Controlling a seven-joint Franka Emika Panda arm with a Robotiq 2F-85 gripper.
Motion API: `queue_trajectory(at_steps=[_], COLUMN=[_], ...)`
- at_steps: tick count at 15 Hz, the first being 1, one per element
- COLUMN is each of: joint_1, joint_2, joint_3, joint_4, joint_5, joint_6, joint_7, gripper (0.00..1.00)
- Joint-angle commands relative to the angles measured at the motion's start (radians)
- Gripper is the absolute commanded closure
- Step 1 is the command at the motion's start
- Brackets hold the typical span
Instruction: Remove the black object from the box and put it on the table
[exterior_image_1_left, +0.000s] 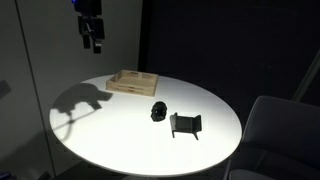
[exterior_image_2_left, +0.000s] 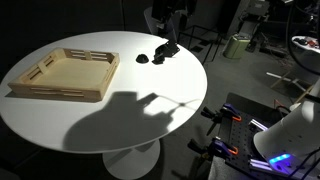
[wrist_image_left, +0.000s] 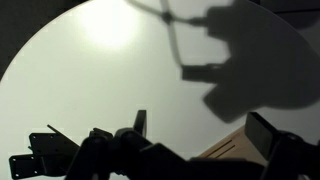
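Note:
The black object is a small roundish lump lying on the white round table, outside the box. It also shows in an exterior view. The box is a shallow pale wooden tray and looks empty in both exterior views. My gripper hangs high above the table, beside the box, apart from everything. In the wrist view the gripper is open and empty, with a corner of the box below it. The black object is hidden in the wrist view.
A larger black bracket-like stand sits on the table next to the black object, also in an exterior view and at the wrist view's lower left. A grey chair stands beside the table. The arm's shadow falls across the tabletop.

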Motion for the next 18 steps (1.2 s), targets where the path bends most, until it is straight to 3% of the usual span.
queue_trajectory(at_steps=[1, 11, 18], joint_1=[-0.019, -0.050, -0.058], joint_2=[-0.052, -0.069, -0.059], joint_3=[-0.020, -0.098, -0.094], joint_4=[-0.025, -0.022, -0.019], joint_5=[0.020, -0.031, -0.046], joint_6=[-0.048, -0.085, -0.067], joint_7=[-0.061, -0.382, -0.361], gripper=[0.00, 0.00, 0.00])
